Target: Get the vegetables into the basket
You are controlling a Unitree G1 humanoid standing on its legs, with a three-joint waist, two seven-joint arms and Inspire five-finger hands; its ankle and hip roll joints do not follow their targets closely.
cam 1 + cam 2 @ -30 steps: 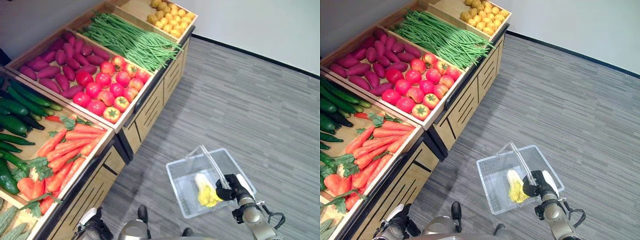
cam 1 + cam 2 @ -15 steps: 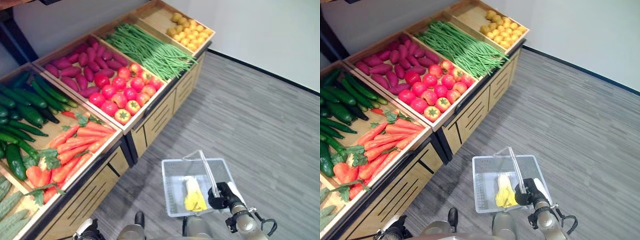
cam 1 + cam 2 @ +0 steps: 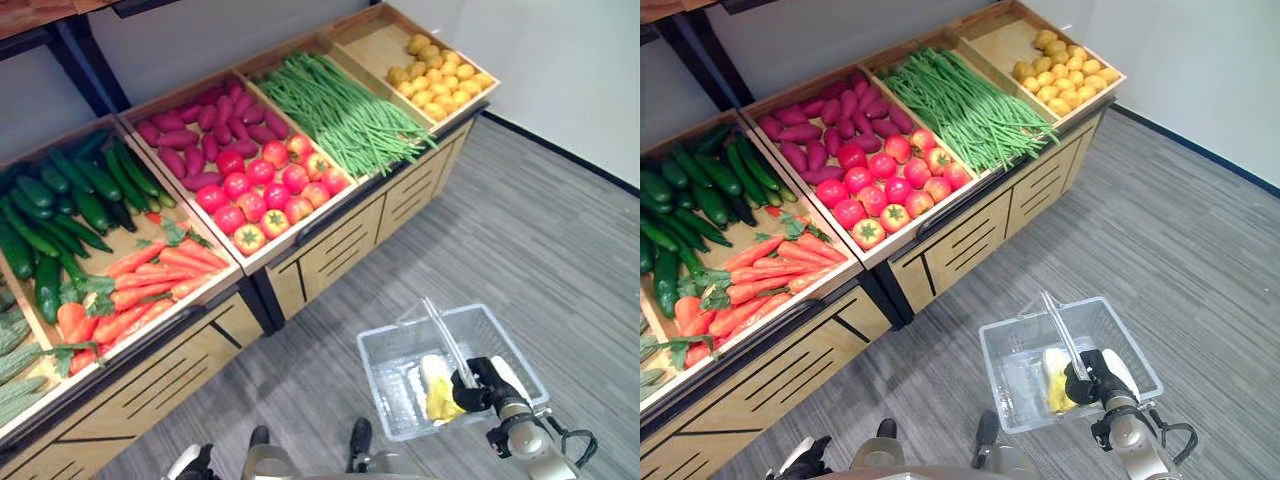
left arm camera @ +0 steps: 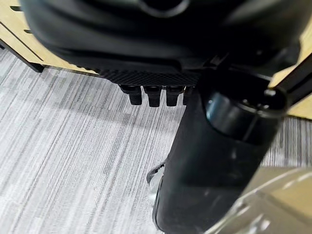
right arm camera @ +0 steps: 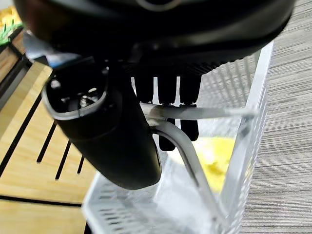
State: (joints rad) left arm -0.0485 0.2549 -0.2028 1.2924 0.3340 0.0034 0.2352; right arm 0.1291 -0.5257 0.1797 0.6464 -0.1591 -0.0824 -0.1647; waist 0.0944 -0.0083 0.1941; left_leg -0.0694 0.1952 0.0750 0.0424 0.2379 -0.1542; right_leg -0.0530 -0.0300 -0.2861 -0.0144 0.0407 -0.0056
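A clear plastic basket [image 3: 512,340] hangs just above the grey floor at the lower right. My right hand [image 3: 478,385] is shut on its handle [image 5: 185,146], fingers curled round the bar. A yellow and white leafy vegetable [image 3: 437,385] lies inside the basket. On the wooden stand to the left lie carrots [image 3: 150,280], tomatoes [image 3: 265,185], cucumbers [image 3: 70,200], purple sweet potatoes [image 3: 200,130] and green beans [image 3: 345,105]. My left hand [image 4: 156,44] hangs low beside the stand's front with its fingers [image 4: 155,96] spread and nothing in them.
The stand [image 3: 330,250] runs diagonally from lower left to upper right, with slatted wooden fronts facing me. A crate of yellow round produce [image 3: 440,75] sits at its far end. Grey floor [image 3: 560,240] stretches right of the stand to a white wall.
The camera has moved, so the stand now sits further off and more to the right. The basket stays in my right hand with the vegetable inside.
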